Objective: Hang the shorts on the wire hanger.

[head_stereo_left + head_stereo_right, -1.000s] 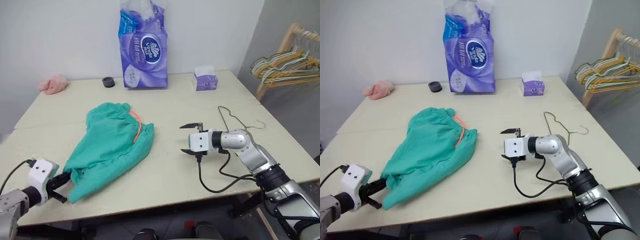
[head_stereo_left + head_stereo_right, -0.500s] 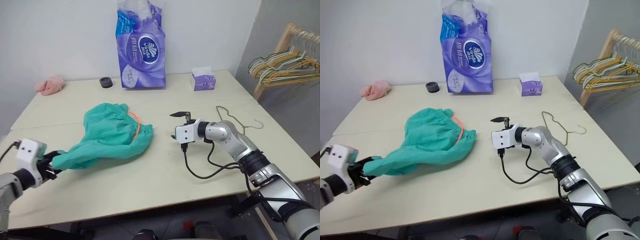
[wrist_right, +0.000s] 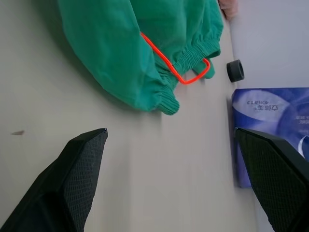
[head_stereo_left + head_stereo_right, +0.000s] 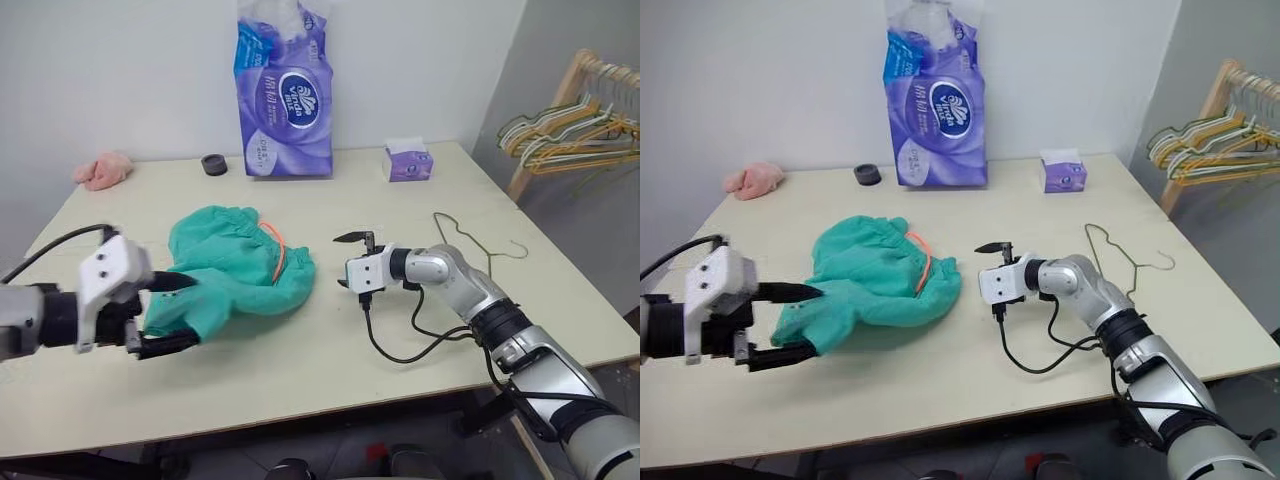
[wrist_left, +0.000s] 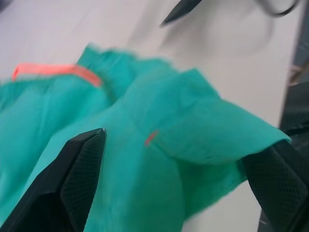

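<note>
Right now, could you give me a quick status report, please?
Left gripper open at the shorts' near edge. Right gripper open, empty, beside the waistband. Wire hanger flat on the table behind the right arm.

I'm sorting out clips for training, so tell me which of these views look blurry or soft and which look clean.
Left wrist view: the shorts smear, and the drawstring is a soft streak. Right wrist view: shorts hem and drawstring crisp. Head views: even light, soft shadows; left gripper open beside the shorts, slightly soft; right gripper open; wire hanger thin but readable.
</note>
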Motion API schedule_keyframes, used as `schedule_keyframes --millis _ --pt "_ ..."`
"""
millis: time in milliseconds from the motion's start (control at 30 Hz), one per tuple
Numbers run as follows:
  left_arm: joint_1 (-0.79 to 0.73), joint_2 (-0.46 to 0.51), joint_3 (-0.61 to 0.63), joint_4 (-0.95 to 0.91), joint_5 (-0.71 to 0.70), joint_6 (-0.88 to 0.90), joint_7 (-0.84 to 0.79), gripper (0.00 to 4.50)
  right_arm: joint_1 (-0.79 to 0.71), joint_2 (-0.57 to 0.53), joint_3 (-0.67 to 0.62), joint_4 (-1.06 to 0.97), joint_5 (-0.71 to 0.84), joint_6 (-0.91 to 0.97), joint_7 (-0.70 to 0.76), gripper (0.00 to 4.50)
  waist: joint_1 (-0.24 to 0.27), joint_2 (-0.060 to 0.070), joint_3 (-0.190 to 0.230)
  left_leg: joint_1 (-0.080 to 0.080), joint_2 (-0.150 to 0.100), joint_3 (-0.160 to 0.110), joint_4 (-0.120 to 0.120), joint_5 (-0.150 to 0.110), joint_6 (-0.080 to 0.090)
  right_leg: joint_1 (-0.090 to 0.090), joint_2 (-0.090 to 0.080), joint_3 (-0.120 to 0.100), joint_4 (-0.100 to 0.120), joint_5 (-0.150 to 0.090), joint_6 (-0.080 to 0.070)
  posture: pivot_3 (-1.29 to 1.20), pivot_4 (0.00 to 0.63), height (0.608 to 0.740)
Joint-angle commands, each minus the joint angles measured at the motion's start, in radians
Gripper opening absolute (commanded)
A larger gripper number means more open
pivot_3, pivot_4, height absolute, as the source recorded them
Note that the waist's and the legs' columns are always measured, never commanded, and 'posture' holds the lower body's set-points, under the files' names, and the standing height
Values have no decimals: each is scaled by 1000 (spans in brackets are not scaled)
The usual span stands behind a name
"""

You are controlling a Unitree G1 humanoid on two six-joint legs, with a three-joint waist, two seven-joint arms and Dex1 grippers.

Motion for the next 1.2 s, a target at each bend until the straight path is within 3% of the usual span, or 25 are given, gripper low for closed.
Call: schedule_keyframes --millis 33,167,233,300,367,433,467,533,633,700,867,1000,1200 --pt "-46 111 -52 13 196 -122 26 4489 8 16 -51 -67 95 79 67 4500 -4 0 0 0 2 1 0 0 0 -1 2 0 0 0 0 14 0 740" --pt "-166 87 -134 93 275 -225 86 4489 12 15 -48 -83 86 84 66 4500 -4 2 1 0 9 5 -1 -1 -1 -1 8 0 -2 0 -1 10 0 740" --pt "-175 13 -113 99 188 -163 83 4489 16 18 -49 -90 92 97 75 4500 -6 6 2 0 12 9 -1 -2 -3 -1 11 1 -2 0 -2 10 0 740" --pt "-122 -86 -31 147 87 -79 62 4489 25 20 -50 -100 94 109 80 4500 -11 6 2 0 14 10 0 -2 -3 -1 12 2 -1 0 -2 8 0 740" --pt "-193 -207 36 269 55 -81 174 4489 31 21 -51 -104 93 117 77 4500 -13 6 2 0 15 11 0 -2 -3 -2 12 2 0 0 -3 7 1 740" --pt "-241 -254 81 306 4 -50 203 4489 39 23 -53 -110 104 139 89 4500 -10 1 1 0 15 9 1 -3 -3 -2 13 0 1 0 -3 10 0 740" --pt "-215 -237 86 285 3 -40 167 4489 44 22 -54 -116 112 153 102 4500 -10 -1 0 0 16 7 1 -3 -3 -2 15 -1 0 0 -4 7 1 740" --pt "-51 -108 65 253 110 -78 13 4489 54 14 -49 -133 124 175 136 4500 -14 -3 -2 0 17 7 2 -3 -5 -3 15 1 0 1 -4 10 0 740" --pt "201 109 30 333 512 -386 -29 4489 65 2 -48 -154 129 194 162 4500 -22 -2 -1 0 16 12 1 -5 -6 -3 14 5 -2 1 -5 17 2 740" --pt "174 181 47 317 546 -476 -52 4489 68 0 -50 -162 132 201 168 4500 -16 -1 0 0 16 12 0 -5 -6 -3 15 4 -2 0 -5 20 2 740" --pt "18 158 67 282 408 -426 -106 4489 66 11 -55 -179 145 218 170 4500 8 1 1 0 18 12 1 -7 -1 -1 16 2 -1 0 -4 19 2 740" --pt "-247 41 90 278 40 -146 -74 4489 62 26 -71 -180 165 214 148 4500 6 1 1 1 18 11 2 -7 -1 -1 16 1 -1 0 -4 25 0 740" --pt "-407 -16 153 352 -142 32 -45 4489 68 18 -71 -180 176 226 168 4500 -8 1 1 1 19 9 2 -7 -2 -3 18 2 1 0 -5 26 5 740"
